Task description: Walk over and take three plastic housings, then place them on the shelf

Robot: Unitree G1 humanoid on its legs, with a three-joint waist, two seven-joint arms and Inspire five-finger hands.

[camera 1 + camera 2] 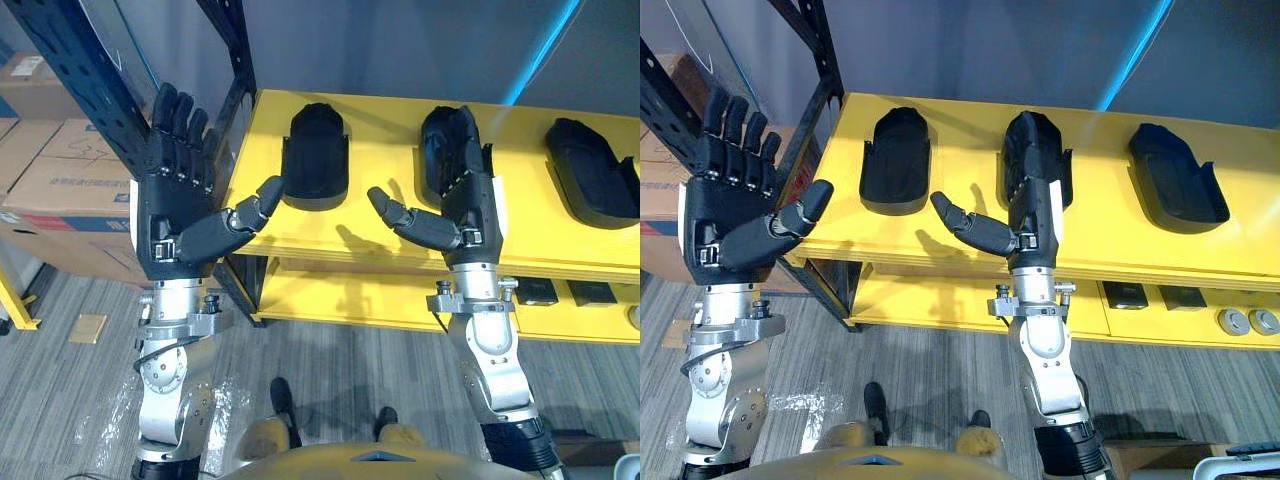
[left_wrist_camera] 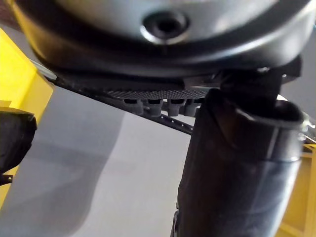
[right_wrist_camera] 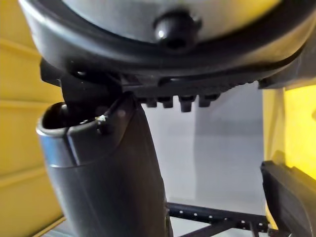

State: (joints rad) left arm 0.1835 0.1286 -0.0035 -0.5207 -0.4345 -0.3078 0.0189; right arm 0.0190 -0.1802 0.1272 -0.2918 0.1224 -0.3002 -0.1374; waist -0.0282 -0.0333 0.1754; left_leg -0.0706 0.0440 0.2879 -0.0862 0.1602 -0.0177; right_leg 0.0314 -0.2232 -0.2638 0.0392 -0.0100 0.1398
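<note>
Three black plastic housings lie in a row on the yellow shelf top (image 1: 380,235): a left housing (image 1: 317,158), a middle housing (image 1: 440,135) and a right housing (image 1: 593,172). My right hand (image 1: 468,200) is raised in front of the middle housing, open. Its straight fingers cover part of that housing and its thumb (image 3: 108,168) points towards the left one. My left hand (image 1: 172,205) is open too, held up beside the shelf's left end and holding nothing. Its thumb (image 2: 237,168) reaches towards the shelf corner. The right housing (image 1: 1175,178) lies apart from both hands.
A dark metal rack upright (image 1: 235,90) stands at the shelf's left end, right behind my left hand. Cardboard boxes (image 1: 60,180) are stacked further left. The lower yellow shelf (image 1: 940,300) carries small dark parts (image 1: 1150,296) and round metal pieces (image 1: 1245,321).
</note>
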